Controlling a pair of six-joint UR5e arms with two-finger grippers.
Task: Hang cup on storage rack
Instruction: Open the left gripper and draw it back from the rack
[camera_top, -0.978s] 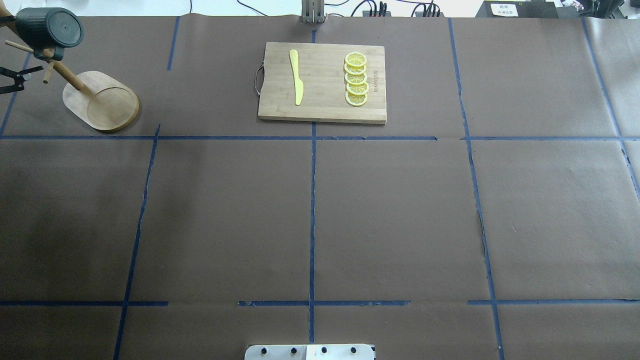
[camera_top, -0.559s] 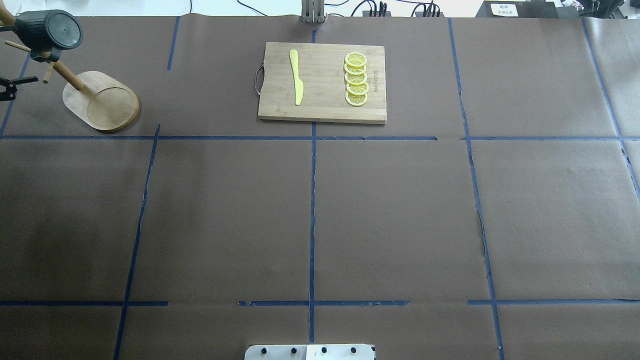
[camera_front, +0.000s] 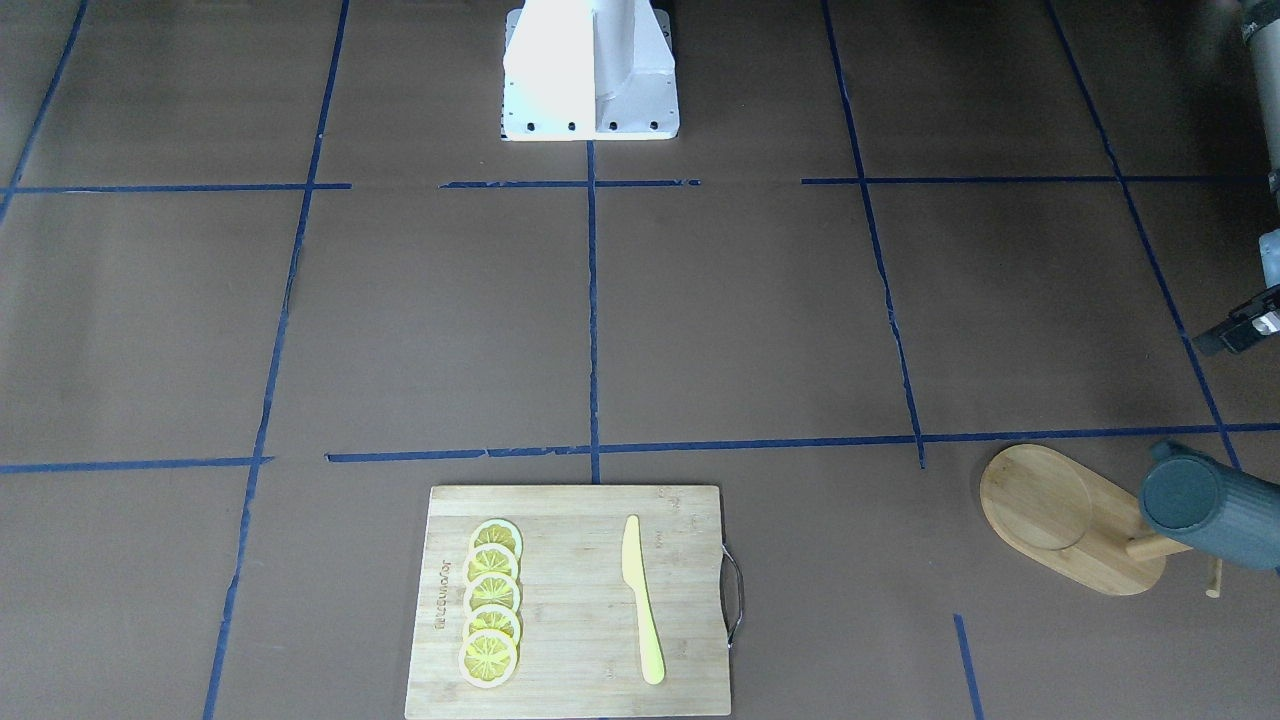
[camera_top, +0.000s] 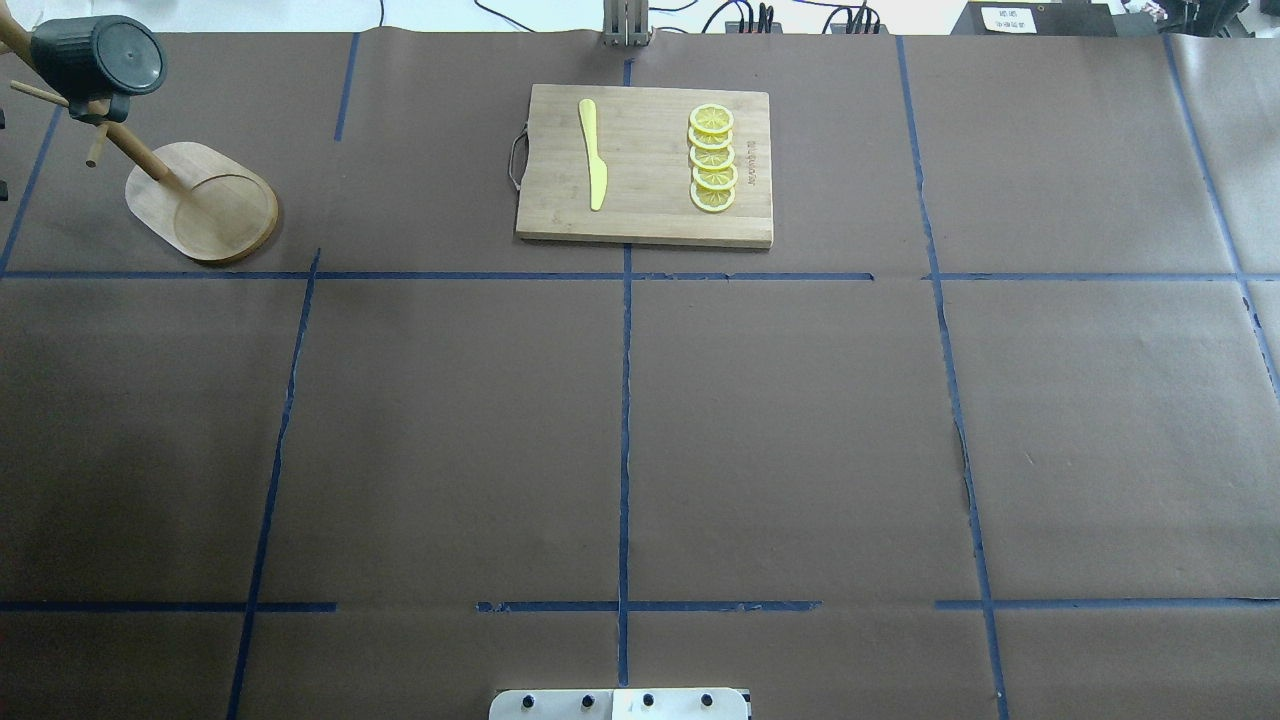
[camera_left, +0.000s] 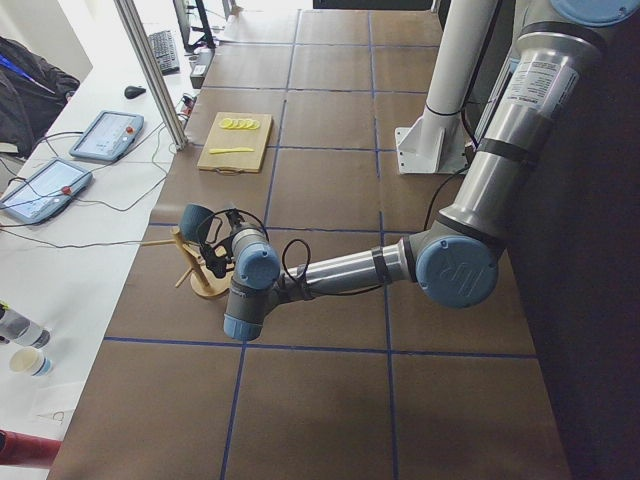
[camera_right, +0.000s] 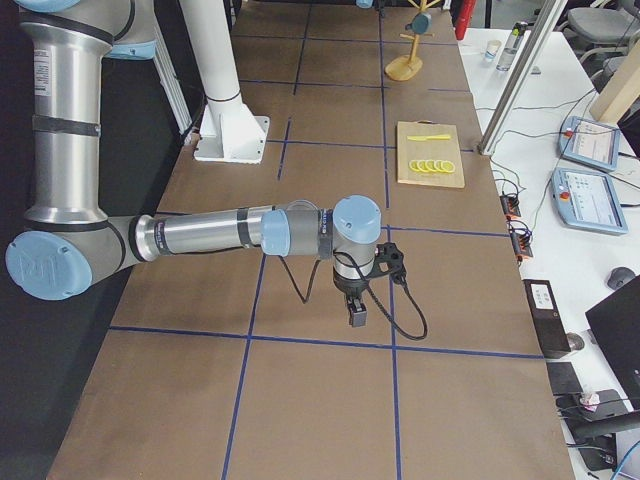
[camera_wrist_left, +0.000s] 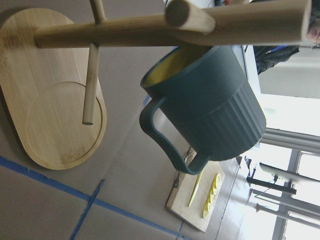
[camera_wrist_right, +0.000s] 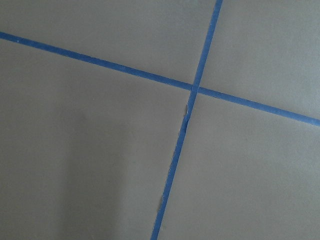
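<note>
Far left, the left gripper (camera_front: 1235, 328) hangs just beside the rack with nothing in it. Only two fingertips show at the frame edge, so I would call it spread apart, no more than that. There is the dark teal-grey ribbed cup (camera_top: 95, 58), up on the light wooden peg rack (camera_top: 200, 205). It lies on its side, yellow mouth toward the post, squarish handle clear of the pegs. At the back middle of the brown tabletop (camera_top: 780, 430) sits a rectangular bamboo cutting board (camera_top: 645, 215). It carries a yellow plastic knife (camera_top: 592, 155), then a row of lemon slices (camera_top: 712, 158). On the far side, the right gripper (camera_right: 355, 315) points down over blue tape, and I cannot tell how its jaws stand.
</note>
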